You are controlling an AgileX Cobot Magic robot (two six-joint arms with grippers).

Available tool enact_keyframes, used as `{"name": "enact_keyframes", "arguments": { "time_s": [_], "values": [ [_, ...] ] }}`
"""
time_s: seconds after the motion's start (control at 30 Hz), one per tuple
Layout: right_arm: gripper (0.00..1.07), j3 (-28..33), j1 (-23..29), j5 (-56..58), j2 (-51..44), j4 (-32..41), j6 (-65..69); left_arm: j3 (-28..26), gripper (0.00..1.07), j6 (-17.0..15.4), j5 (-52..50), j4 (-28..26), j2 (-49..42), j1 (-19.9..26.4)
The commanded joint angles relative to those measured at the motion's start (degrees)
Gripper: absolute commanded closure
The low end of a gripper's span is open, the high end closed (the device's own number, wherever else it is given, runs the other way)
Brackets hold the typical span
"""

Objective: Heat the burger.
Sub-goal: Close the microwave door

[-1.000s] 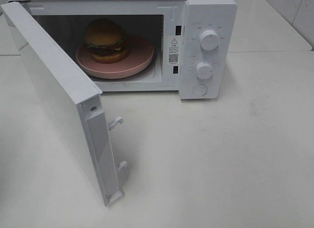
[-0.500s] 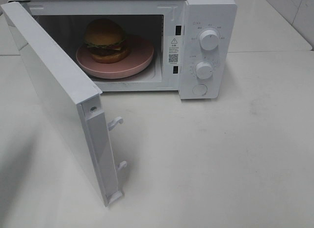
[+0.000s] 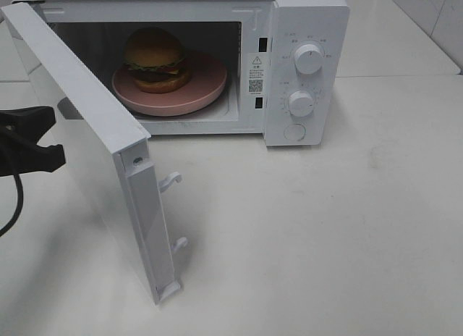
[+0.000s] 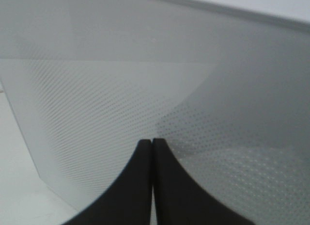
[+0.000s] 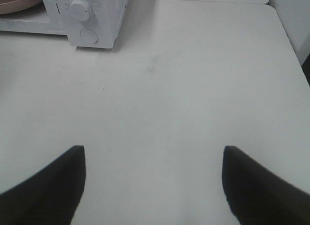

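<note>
The burger [image 3: 154,57] rests on a pink plate [image 3: 206,82] inside the white microwave [image 3: 307,32]. Its door [image 3: 87,148] stands swung wide open toward the front left. At the left edge, behind the door's outer face, my left gripper [image 3: 43,137] has come in. In the left wrist view its black fingertips [image 4: 153,142] are pressed together with nothing between them, close to the dotted door panel [image 4: 121,99]. My right gripper [image 5: 152,148] hangs open over bare table, well away from the microwave [image 5: 97,16], and does not show in the exterior high view.
Two knobs [image 3: 309,59] and a round button [image 3: 294,132] sit on the microwave's right panel. Latch hooks [image 3: 171,179] stick out of the door's free edge. A black cable [image 3: 14,206] trails from the left arm. The white table [image 3: 325,234] stretches right and forward.
The left gripper has entered the exterior high view from the left edge, arriving behind the open door. Burger, plate and door have not moved.
</note>
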Motion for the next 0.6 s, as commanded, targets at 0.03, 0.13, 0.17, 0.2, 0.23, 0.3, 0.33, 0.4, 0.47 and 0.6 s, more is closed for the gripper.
{"name": "enact_keyframes", "arguments": {
  "time_s": [0.03, 0.13, 0.17, 0.2, 0.23, 0.3, 0.33, 0.4, 0.47, 0.6],
  "values": [
    [0.32, 0.11, -0.46, -0.40, -1.49, 0.23, 0.40, -1.78, 1.07, 1.09, -1.72, -2.98, 1.83, -2.46],
    [0.32, 0.11, -0.46, -0.40, -1.49, 0.23, 0.40, -3.44, 1.07, 2.58, -1.55, -6.07, 3.15, -4.64],
    [0.32, 0.11, -0.46, -0.40, -1.49, 0.23, 0.40, -4.58, 1.07, 3.95, -1.43, -8.42, 4.07, -6.47],
    [0.32, 0.11, -0.46, -0.40, -1.49, 0.23, 0.40, -4.58, 1.07, 3.95, -1.43, -8.42, 4.07, -6.47],
    [0.32, 0.11, -0.46, -0.40, -1.49, 0.23, 0.40, -5.96, 1.07, 5.50, -1.32, -11.12, 4.87, -7.96],
    [0.32, 0.11, -0.46, -0.40, -1.49, 0.23, 0.40, -6.53, 1.07, 6.02, -1.20, -12.15, 5.33, -8.82],
    [0.32, 0.11, -0.46, -0.40, -1.49, 0.23, 0.40, -7.79, 1.07, 7.05, -1.09, -14.84, 6.25, -10.20],
    [0.32, 0.11, -0.46, -0.40, -1.49, 0.23, 0.40, -8.71, 1.07, 7.51, -1.03, -16.33, 6.93, -11.17],
    [0.32, 0.11, -0.46, -0.40, -1.49, 0.23, 0.40, -10.20, 1.07, 8.71, -0.97, -18.45, 7.85, -12.43],
    [0.32, 0.11, -0.46, -0.40, -1.49, 0.23, 0.40, -14.90, 1.07, 11.92, -0.80, -23.78, 11.12, -16.16]
  ]
}}
